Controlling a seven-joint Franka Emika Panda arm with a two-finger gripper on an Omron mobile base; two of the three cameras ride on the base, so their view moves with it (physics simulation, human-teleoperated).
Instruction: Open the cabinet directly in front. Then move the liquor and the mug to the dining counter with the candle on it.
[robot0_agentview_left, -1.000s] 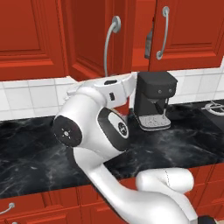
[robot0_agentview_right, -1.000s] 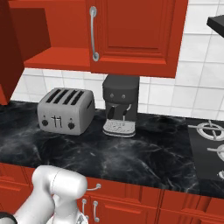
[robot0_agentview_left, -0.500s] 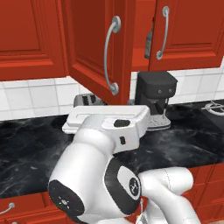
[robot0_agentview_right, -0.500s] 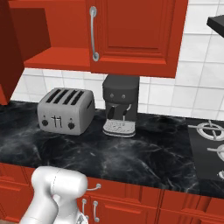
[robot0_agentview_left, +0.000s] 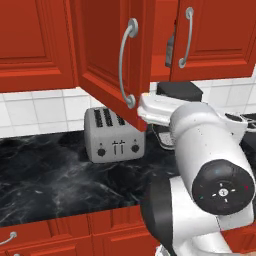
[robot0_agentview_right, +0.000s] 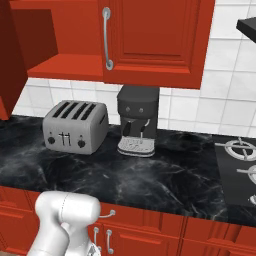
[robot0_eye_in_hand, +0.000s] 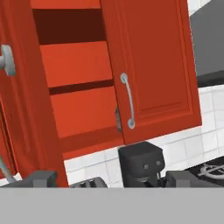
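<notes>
The red wall cabinet (robot0_eye_in_hand: 78, 65) has its left door (robot0_agentview_left: 107, 60) swung out towards me, and its right door (robot0_eye_in_hand: 153, 65) is closed. Red shelves show inside. A grey-brown sliver of the liquor (robot0_eye_in_hand: 117, 119) peeks from behind the closed door's edge on the lower shelf, also seen as liquor (robot0_agentview_left: 170, 48) in the gap between the doors. My gripper (robot0_eye_in_hand: 111, 180) is open below the cabinet and faces it, with nothing between its fingers. The open door's handle (robot0_eye_in_hand: 6, 59) is off to its left. The mug, the dining counter and the candle are out of view.
On the black marble wall counter (robot0_agentview_right: 165, 175) stand a silver toaster (robot0_agentview_right: 75, 127) and a dark coffee machine (robot0_agentview_right: 137, 120). A stove burner (robot0_agentview_right: 240, 150) lies at the right. Red base cabinets (robot0_agentview_right: 150, 235) run below. My arm's elbow (robot0_agentview_left: 210, 160) stands large at the front.
The left door has stayed as far open as it was. My gripper has opened and come off the door's handle. The arm's elbow has swung right and closer to the left base camera.
</notes>
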